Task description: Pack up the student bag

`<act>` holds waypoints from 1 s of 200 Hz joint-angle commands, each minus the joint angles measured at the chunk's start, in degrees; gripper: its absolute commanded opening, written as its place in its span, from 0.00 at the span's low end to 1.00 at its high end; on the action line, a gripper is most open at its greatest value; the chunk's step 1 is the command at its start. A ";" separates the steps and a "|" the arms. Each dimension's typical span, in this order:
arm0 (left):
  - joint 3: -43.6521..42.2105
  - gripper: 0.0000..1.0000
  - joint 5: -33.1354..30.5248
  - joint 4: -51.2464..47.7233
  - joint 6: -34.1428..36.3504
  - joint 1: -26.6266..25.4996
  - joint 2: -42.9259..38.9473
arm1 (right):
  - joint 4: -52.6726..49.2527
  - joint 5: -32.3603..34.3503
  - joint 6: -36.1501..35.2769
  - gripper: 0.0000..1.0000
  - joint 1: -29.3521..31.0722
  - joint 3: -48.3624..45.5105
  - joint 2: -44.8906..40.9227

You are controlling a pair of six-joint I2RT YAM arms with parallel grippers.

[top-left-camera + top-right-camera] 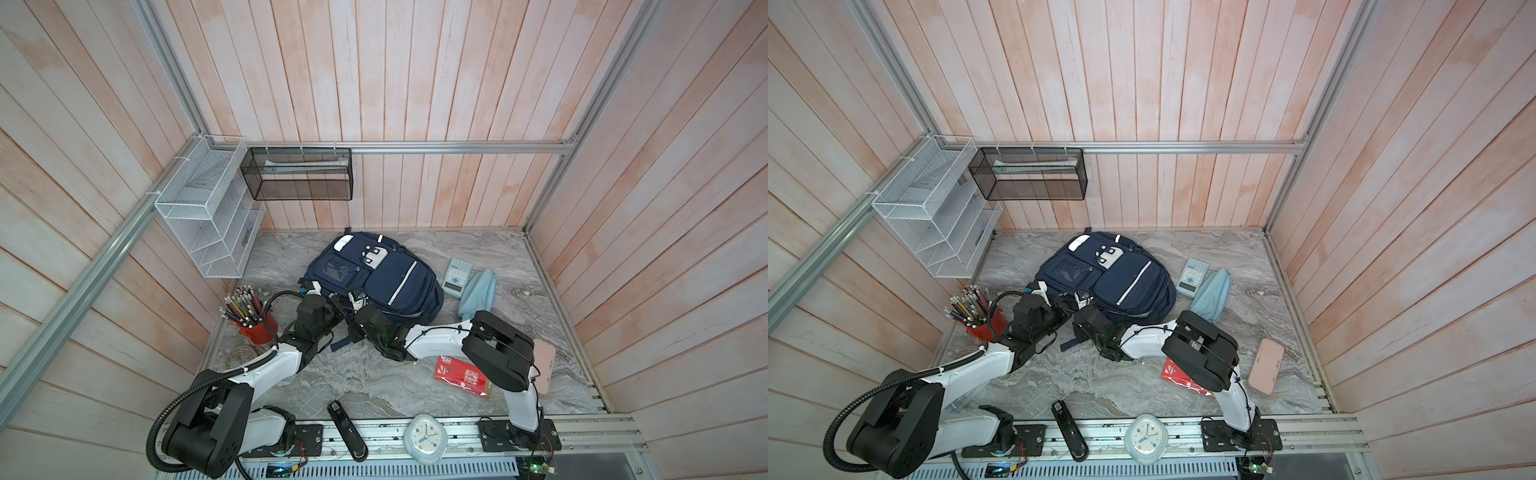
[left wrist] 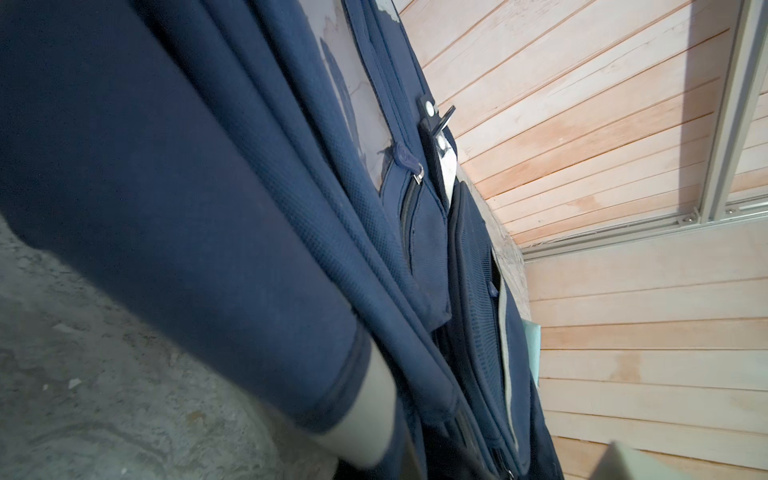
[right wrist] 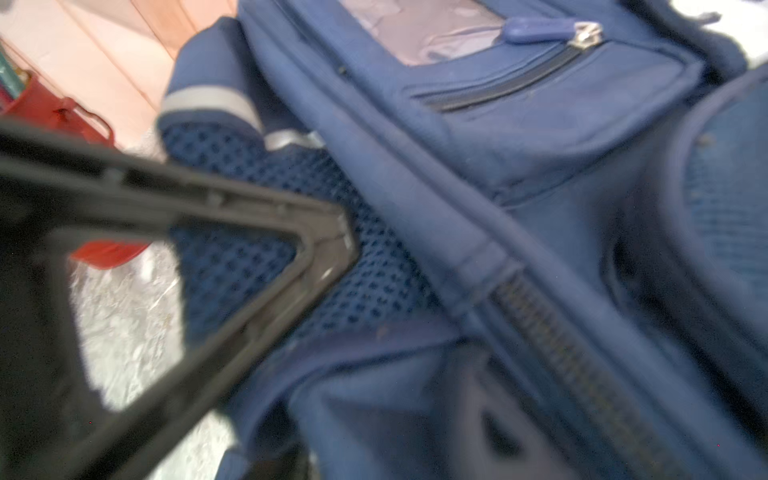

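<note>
Student bag edge seemingly pinched by closed left gripper; right gripper too blurred to tell.

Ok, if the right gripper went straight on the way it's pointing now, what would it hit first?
The student bag. The right gripper points into the bag's near edge and looks close to touching the navy fabric, though depth is unclear from above.

Nothing is legible; white print on the red booklet is too small.
</note>
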 commanded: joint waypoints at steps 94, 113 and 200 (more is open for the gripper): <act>2.75 0.00 2.34 0.31 4.69 4.27 2.29 | -3.79 -16.65 3.70 0.00 -5.87 -16.89 -15.61; 3.07 0.00 2.52 -0.13 5.02 4.64 2.09 | -4.67 -16.61 4.74 0.00 -6.17 -20.37 -18.03; 4.18 0.00 1.97 -3.18 7.90 5.70 0.79 | -11.08 -17.88 5.39 0.00 -16.33 -38.81 -34.54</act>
